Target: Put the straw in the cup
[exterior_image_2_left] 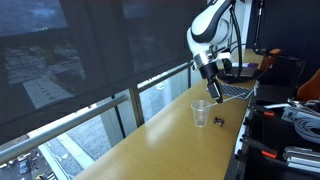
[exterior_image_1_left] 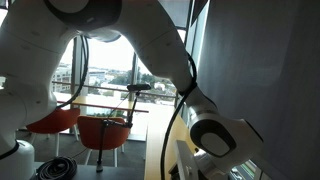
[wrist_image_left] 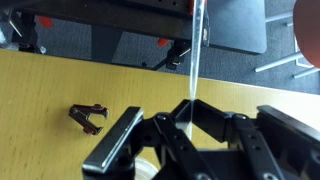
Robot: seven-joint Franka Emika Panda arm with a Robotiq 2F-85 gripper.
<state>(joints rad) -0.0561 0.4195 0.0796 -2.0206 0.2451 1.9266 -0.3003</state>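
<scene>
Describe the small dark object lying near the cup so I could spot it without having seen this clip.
Start at the long wooden counter along the window and find the clear cup under the gripper. Just beside the cup, apart from it, lies the clip, which the wrist view shows as black with reddish parts. It is the only small dark item on the bare wood.

Clear plastic cup (exterior_image_2_left: 201, 114) upright on wooden counter; thin clear straw (wrist_image_left: 196, 55) slanted above it.
</scene>
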